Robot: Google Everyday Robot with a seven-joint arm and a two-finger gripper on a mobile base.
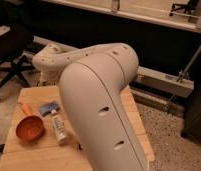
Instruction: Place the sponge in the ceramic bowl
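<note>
The light-blue sponge (48,107) lies flat on the wooden table (39,156), left of my big white arm (101,105). Just in front and to the left of it sits the orange-red ceramic bowl (29,128), an orange piece behind it pointing back past the sponge's left side. Nothing shows inside the bowl. My arm bends over the table, and its far end (48,59) reaches above the table's back left corner. The gripper hangs below that end and is partly hidden from this view. The sponge lies free, with only the cap end of a white tube touching it.
A white tube (59,129) lies right of the bowl, close to the arm's base. A dark office chair (9,47) stands off the table's left side. A dark cabinet front and a pale metal rail (164,82) run behind. Speckled floor lies to the right.
</note>
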